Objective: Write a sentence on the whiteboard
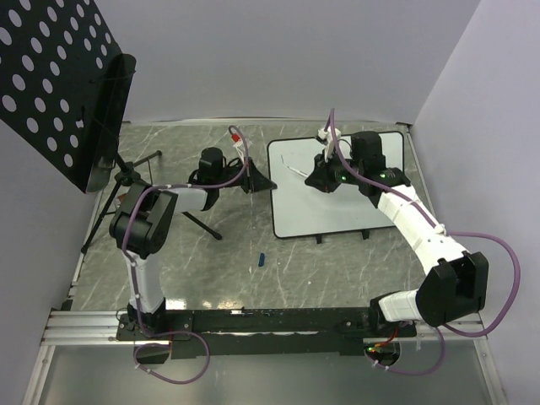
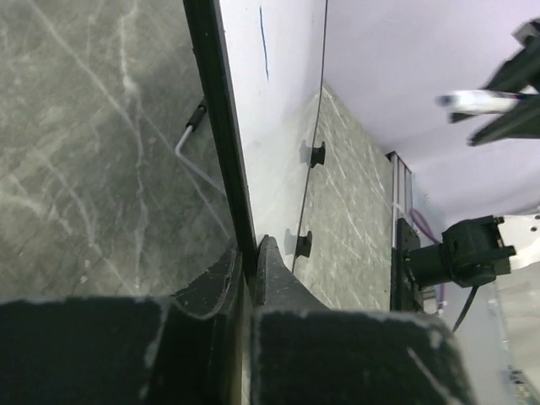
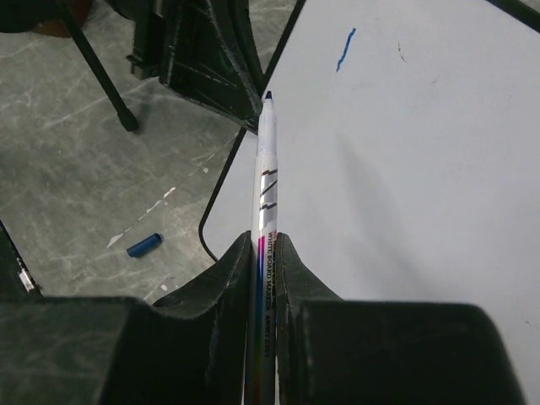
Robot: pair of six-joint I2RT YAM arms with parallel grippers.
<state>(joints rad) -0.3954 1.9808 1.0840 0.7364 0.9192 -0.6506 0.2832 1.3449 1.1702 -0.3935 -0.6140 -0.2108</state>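
Your left gripper (image 2: 251, 253) clamped the whiteboard (image 2: 278, 110) rim, left side, seemingly steadying it; your right gripper (image 3: 268, 245) pinched the marker (image 3: 267, 169).

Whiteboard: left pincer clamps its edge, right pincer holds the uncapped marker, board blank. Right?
Not blank: the right wrist view shows one short blue stroke on the whiteboard. The left pincer clamping its edge and the right pincer holding the uncapped marker are correct.

"WHITEBOARD MARKER" on the marker (image 3: 267, 181)
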